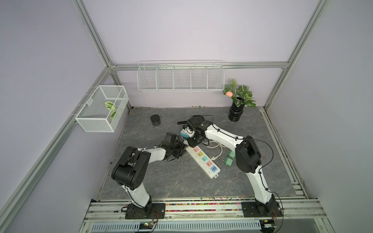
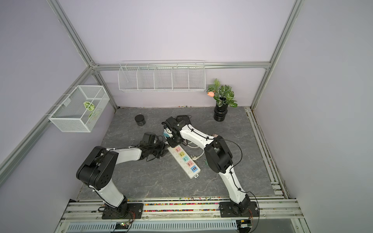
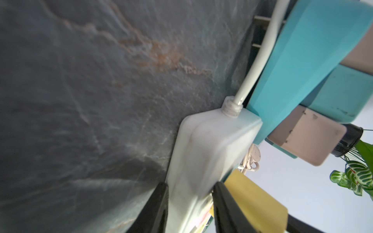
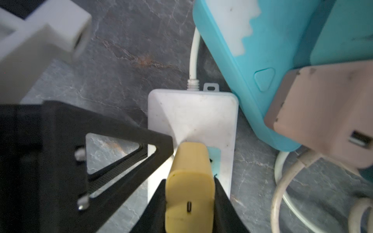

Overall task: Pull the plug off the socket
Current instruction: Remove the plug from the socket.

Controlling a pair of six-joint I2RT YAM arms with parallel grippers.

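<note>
Top view: leaves [image 1: 109,105] in mesh basket [image 1: 94,125]

Both arms reach inward, elbows raised, tools closed side by side.
Left arm [image 1: 153,154]: forearm runs low; left tool [image 3: 190,184] has one finger over the top face of the power strip [image 3: 212,141] and the other low at its bottom edge. Right arm [image 1: 222,134]: wrist is bent downward; right tool [image 4: 189,179] is clamped on the yellow plug [image 4: 189,157]. The left tool's finger shows just beside the right tool.
</note>
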